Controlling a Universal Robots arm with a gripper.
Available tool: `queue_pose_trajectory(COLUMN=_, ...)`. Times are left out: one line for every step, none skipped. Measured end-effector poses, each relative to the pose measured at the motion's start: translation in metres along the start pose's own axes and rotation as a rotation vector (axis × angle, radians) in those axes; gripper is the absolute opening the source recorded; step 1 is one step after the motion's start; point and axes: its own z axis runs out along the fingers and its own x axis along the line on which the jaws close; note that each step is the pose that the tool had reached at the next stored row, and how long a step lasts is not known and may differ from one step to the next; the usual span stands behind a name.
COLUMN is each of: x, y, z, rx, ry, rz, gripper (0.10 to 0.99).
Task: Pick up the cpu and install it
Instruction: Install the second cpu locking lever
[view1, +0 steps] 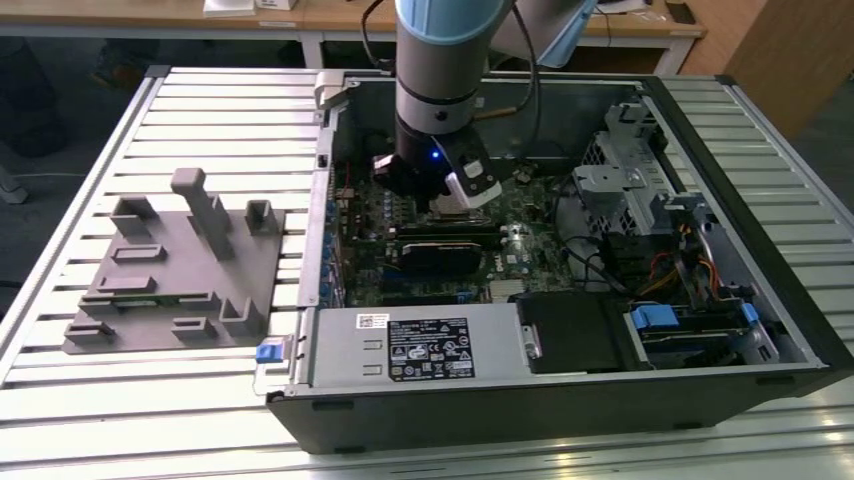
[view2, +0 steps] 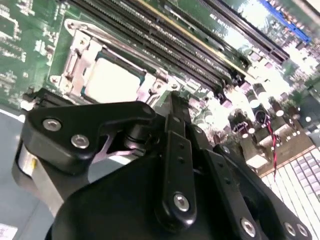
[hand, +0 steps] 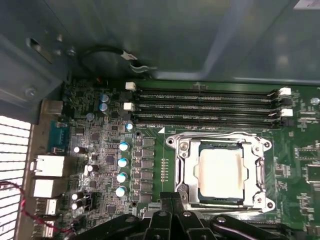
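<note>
The cpu (hand: 221, 172), a pale silvery square chip, lies flat inside the metal-framed socket (hand: 261, 165) on the green motherboard. The second wrist view shows the cpu (view2: 115, 80) in that same frame. In the first wrist view my gripper (hand: 170, 196) hovers just beside the socket's edge, its black fingers pressed together with nothing between them. Seen in the exterior view, the gripper (view1: 447, 205) hangs inside the open computer case (view1: 561, 400), low over the board's middle.
Memory slots (hand: 205, 105) run along the far side of the socket. A grey fixture block (view1: 174, 270) with upright posts stands on the slatted table at the exterior view's left. Drive cages and cables (view1: 667, 230) crowd the case's right side.
</note>
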Motion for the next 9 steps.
queue_pose_trajectory(x=0.0000, y=0.0005, z=-0.0025, rx=0.000, ry=0.0000, rz=0.000, gripper=0.106)
queue_pose_trajectory(x=0.0000, y=0.0010, z=-0.0050, rx=0.000, ry=0.0000, rz=0.000, gripper=0.106)
queue_pose_trajectory(x=0.0001, y=0.0015, z=-0.0074, rx=0.000, ry=0.0000, rz=0.000, gripper=0.106)
queue_pose_trajectory(x=0.0001, y=0.0019, z=-0.0098, rx=0.000, ry=0.0000, rz=0.000, gripper=0.106)
queue_pose_trajectory(x=0.0001, y=0.0024, z=-0.0121, rx=0.000, ry=0.0000, rz=0.000, gripper=0.106)
queue_pose_trajectory(x=0.0001, y=0.0028, z=-0.0141, rx=0.000, ry=-0.0001, rz=0.000, gripper=0.106)
queue_pose_trajectory(x=0.0001, y=0.0032, z=-0.0160, rx=0.000, ry=-0.0001, rz=0.000, gripper=0.106)
queue_pose_trajectory(x=0.0001, y=0.0036, z=-0.0178, rx=0.000, ry=0.0000, rz=0.000, gripper=0.106)
queue_pose_trajectory(x=0.0001, y=0.0040, z=-0.0195, rx=0.000, ry=0.0000, rz=0.000, gripper=0.106)
